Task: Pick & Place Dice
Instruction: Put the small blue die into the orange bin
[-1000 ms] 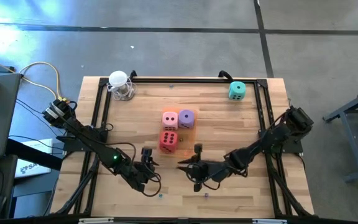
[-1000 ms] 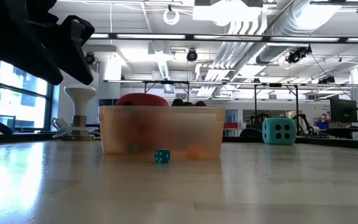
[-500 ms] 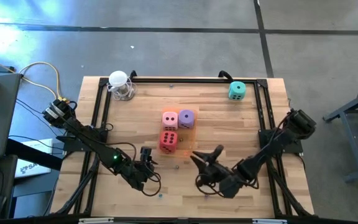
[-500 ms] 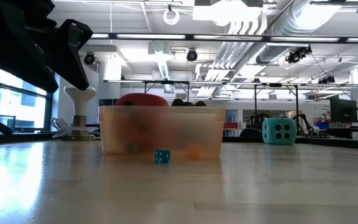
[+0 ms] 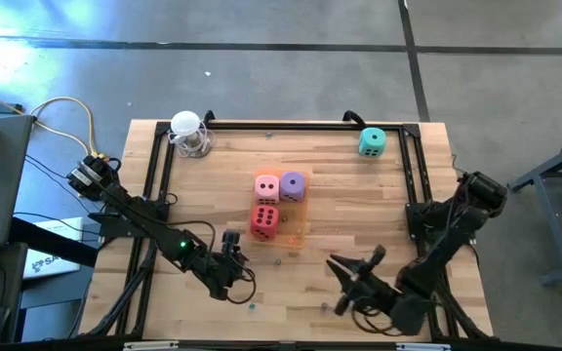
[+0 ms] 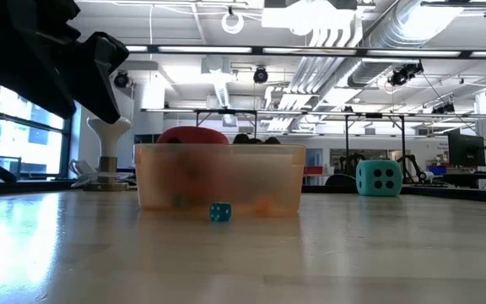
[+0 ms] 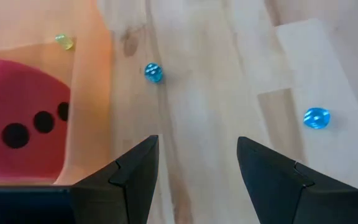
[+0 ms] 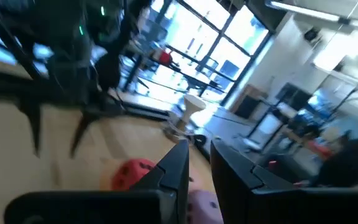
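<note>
Large dice number four: red, pink and purple sit packed together in the tray, a flat translucent orange box at mid-table, red touching pink on the near side, purple beside pink. The teal die stands alone, well apart from the tray, near the far right corner of the table, close to the black frame rail. All four are soft-looking cubes with dark pips. In the low view the tray's cloudy front wall hides its dice except the red one's rounded top.

Bare pale wood planks lie open all round the tray, widest toward the far edge and the right side. Tiny dice, blue ones among them, lie on the wood near the tray's front, faceted and glassy. A white stand sits at the far left corner.

The left gripper hovers low just left-front of the tray, fingers spread, holding nothing. The right gripper is well right-front of the tray near the table's front edge, fingers nearly pressed together, nothing seen between them
</note>
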You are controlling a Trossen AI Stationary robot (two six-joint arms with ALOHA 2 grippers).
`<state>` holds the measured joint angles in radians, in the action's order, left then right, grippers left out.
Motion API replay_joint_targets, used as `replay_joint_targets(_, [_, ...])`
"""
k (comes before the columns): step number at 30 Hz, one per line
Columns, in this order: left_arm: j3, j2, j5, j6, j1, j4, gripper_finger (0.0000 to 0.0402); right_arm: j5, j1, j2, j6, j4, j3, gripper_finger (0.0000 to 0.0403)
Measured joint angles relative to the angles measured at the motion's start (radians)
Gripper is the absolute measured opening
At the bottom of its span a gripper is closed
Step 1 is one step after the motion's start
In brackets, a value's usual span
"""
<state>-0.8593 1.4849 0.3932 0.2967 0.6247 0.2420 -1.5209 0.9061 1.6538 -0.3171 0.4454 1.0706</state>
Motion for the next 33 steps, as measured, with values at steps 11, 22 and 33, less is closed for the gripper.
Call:
replay_joint_targets(11, [0.0, 0.017, -0.018, 0.127, 0.002, -0.061, 0.021, 0.308, 0.168, -0.095, 0.4, -0.181, 0.0, 0.0056])
replay_joint_targets(22, [0.001, 0.083, -0.04, 0.078, -0.038, -0.15, 0.021, 0.723, 0.168, -0.148, 1.324, -0.963, 0.0, 0.0056])
replay_joint_targets(33, [0.0, 0.083, -0.16, 0.078, -0.078, -0.153, 0.021, 0.79, 0.035, -0.04, 1.387, -0.89, 0.0, 0.0078])
